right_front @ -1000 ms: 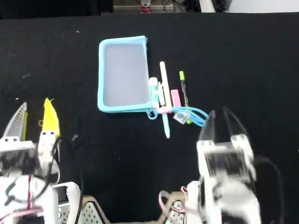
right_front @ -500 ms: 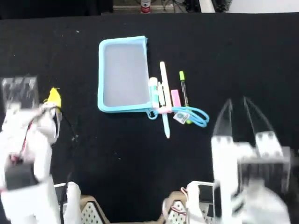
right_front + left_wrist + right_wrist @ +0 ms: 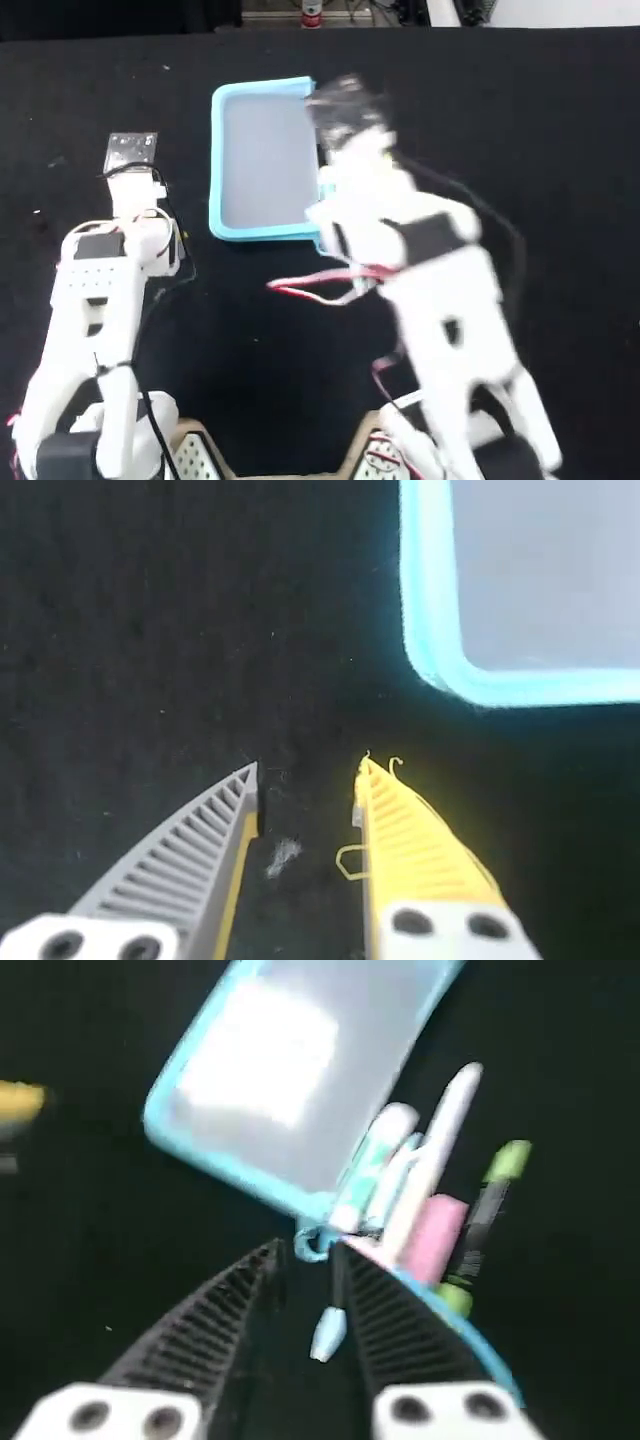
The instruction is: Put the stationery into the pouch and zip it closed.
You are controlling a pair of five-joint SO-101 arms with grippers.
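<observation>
1. Left jaws, slightly parted and empty, hover over the surface (image 3: 130,630) at the pouch's (image 3: 262,160) 9 o'clock.
2. Right jaws, narrowly parted and empty, hang above the pens (image 3: 443,1132) along the pouch's 3 o'clock edge.
3. The pens look light, stiff and slippery, so mid-barrel is likely the best grip; the pouch looks soft.

My work surface: a table (image 3: 560,120) covered in matte black cloth, evenly lit. Past its far edge, a small red-and-white container (image 3: 312,12) stands amid dark clutter. A white surface (image 3: 560,10) lies far right.
</observation>
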